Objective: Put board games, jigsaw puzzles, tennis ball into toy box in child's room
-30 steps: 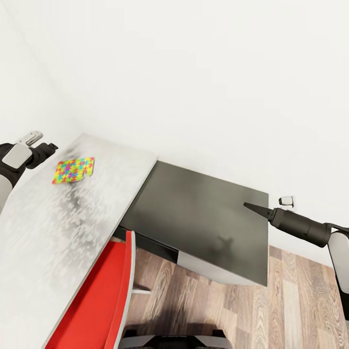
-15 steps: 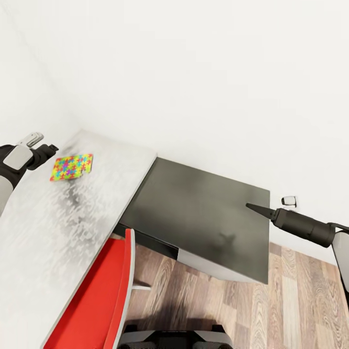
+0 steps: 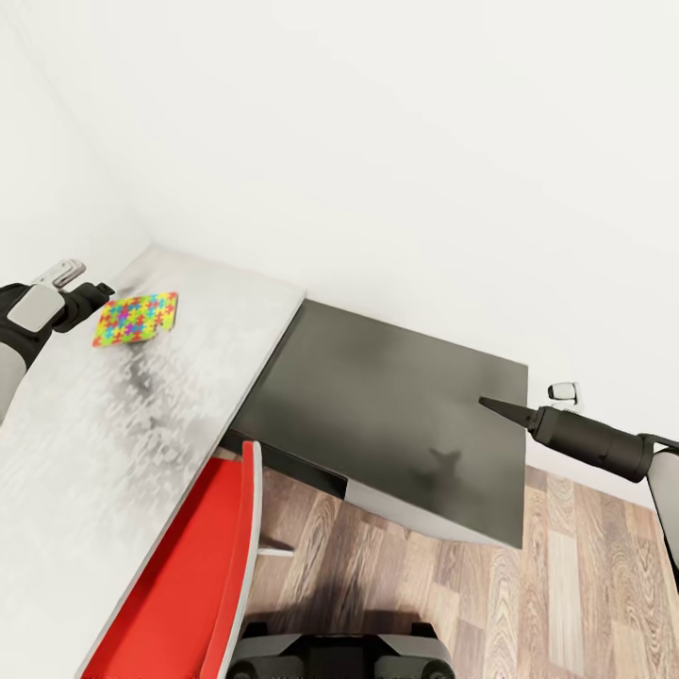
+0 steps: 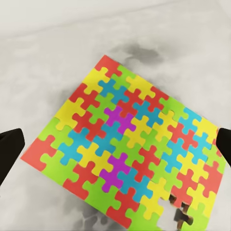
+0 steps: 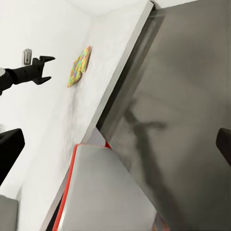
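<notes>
Your left tool (image 3: 94, 290) hangs at the frame's left edge, fingers spread apart, just beside the thin multicoloured jigsaw puzzle square (image 3: 136, 318) lying flat on the pale grey tabletop (image 3: 113, 443). Your right tool (image 3: 495, 407), lower right, hovers above the dark-topped cabinet (image 3: 396, 415); its fingertips stand apart.

A jigsaw puzzle (image 3: 136, 318) seemingly lies flat on the table (image 3: 104, 443).

Multicoloured jigsaw puzzle (image 3: 136, 318) on pale grey mottled table (image 3: 113, 443); red chair (image 3: 184, 589).
</notes>
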You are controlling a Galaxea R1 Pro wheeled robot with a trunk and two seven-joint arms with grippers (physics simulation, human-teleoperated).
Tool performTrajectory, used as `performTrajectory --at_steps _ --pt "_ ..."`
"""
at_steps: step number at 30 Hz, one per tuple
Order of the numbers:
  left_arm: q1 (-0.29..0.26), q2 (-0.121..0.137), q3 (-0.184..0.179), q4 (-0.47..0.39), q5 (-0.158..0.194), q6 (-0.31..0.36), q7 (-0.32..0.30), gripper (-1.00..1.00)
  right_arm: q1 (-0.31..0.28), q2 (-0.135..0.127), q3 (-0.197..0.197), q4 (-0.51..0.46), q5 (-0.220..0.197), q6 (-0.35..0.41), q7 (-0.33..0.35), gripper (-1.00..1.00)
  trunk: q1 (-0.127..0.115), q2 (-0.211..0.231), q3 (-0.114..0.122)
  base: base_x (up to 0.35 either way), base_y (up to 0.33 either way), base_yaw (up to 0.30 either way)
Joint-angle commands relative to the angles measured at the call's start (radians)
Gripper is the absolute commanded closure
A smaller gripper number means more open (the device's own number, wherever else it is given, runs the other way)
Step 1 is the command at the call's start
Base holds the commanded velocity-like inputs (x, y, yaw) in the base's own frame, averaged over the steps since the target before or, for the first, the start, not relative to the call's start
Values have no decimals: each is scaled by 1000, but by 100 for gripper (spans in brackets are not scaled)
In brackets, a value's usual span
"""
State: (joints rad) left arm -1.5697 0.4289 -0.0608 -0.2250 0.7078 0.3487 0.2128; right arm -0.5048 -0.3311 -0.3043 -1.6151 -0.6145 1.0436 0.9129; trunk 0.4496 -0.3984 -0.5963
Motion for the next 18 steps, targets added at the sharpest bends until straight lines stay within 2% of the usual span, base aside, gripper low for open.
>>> performTrajectory --at_steps 1,6,12,18 --pt "0 1 -7 -2 10 4 7 -100 0 0 -1 0 4 4 8 -100 0 -2 -3 0 0 0" --pt "6 0 -7 -2 11 4 7 -100 -7 -1 -2 0 4 4 40 -100 0 -2 -11 0 0 0" --pt "9 -5 -7 -2 11 4 7 -100 -63 -7 -4 -1 0 4 104 -100 0 -2 -21 0 0 0" --pt "11 -7 -8 -2 9 4 7 -100 -117 -12 -5 0 -42 4 158 -100 0 -2 -31 0 0 0"
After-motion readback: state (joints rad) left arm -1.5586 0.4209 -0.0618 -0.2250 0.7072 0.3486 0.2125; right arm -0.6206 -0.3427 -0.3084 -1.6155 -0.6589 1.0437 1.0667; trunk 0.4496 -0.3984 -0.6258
